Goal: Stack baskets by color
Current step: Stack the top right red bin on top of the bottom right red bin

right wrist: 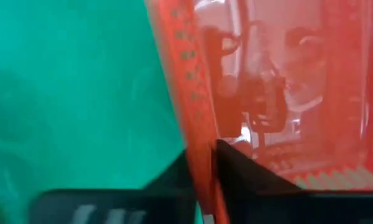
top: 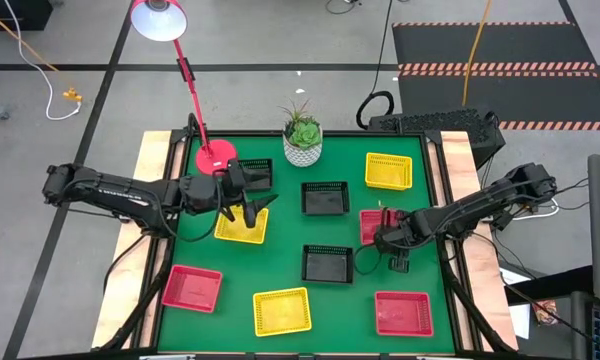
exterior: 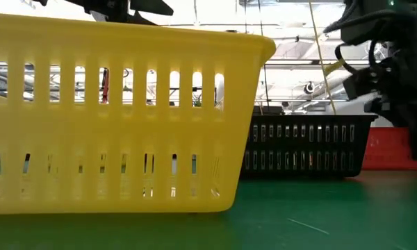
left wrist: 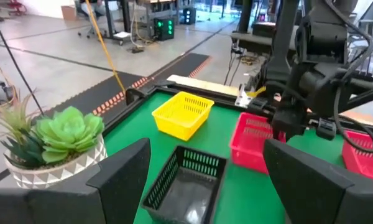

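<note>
Several red, yellow and black baskets stand apart on the green table. My right gripper points down at the red basket in the right middle and is shut on its wall. A black basket stands just left of it. My left gripper hangs open and holds nothing, above a yellow basket in the left middle. A black basket stands behind that one. From the left wrist view I see another black basket, a yellow one and my right gripper. My right gripper pinches the red basket's slotted wall, on its near side, between its two fingers. One finger stands inside the basket and the other outside. The fingers come from above, pointing down. The basket's bottom rests on the table.
A white plant pot stands at the far middle and a red lamp base at the far left. More baskets line the near edge: red, yellow and red. Another yellow one is at the far right.
</note>
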### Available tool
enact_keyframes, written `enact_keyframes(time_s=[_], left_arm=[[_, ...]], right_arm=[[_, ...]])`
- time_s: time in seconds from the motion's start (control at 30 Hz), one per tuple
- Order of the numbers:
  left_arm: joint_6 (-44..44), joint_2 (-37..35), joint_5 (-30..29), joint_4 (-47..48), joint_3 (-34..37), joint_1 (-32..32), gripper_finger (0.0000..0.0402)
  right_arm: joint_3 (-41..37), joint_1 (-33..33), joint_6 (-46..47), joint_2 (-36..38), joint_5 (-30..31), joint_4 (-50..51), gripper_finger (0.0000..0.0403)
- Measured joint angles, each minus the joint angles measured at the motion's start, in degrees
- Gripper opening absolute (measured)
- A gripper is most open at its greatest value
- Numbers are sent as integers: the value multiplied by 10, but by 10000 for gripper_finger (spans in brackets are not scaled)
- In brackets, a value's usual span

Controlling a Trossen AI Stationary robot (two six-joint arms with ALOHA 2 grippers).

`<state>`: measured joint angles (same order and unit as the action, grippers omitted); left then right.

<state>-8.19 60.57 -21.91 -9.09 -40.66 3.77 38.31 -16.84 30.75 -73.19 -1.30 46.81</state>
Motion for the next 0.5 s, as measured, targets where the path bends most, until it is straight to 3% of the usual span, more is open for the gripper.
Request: enact_keyframes(time_s=[0.3, 0.5], left_arm=[[-22, 20, 2, 25, 0, 2, 312], [-18, 19, 2, 35, 0, 0, 312]], right_arm=[[-6, 0, 11, 9, -1, 7, 2], [29, -9, 16, 31, 8, 69, 1]])
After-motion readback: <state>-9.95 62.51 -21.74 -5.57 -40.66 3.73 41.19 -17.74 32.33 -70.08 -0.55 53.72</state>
